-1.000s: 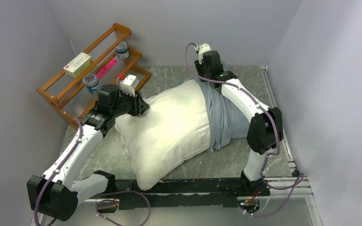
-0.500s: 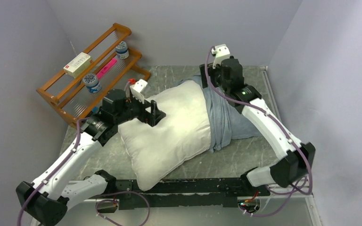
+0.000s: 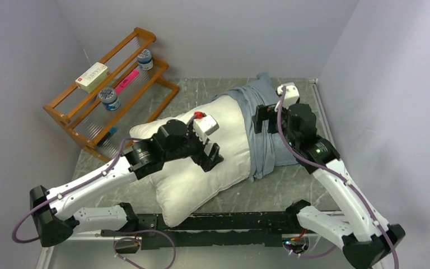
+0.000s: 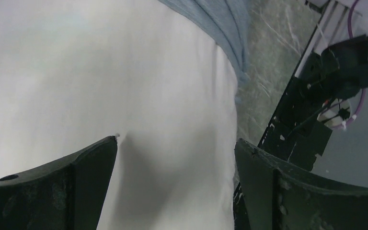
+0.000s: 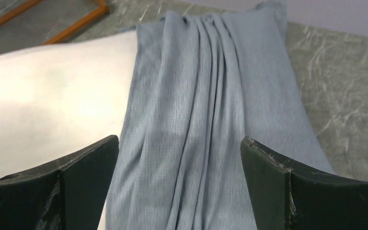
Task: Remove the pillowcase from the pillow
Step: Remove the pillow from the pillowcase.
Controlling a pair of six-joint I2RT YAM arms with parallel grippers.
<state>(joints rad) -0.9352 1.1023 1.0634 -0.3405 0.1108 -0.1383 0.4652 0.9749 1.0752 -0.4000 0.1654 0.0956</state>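
My left end effector (image 4: 175,143) and right end effector (image 5: 179,141) gape empty (pillow (image 3: 185,185) mostly bare). The pillowcase (image 3: 263,154) seemingly sleeves only the end by the table's right edge.

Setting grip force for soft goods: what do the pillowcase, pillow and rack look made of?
Pillowcase: thin matte blue-grey cloth, probably knit; fine ribbed texture, loose bunched folds. Pillow: smooth white fabric over soft stuffing, plump with shallow dimples. Rack: likely varnished wood, judging by its orange-brown slats.
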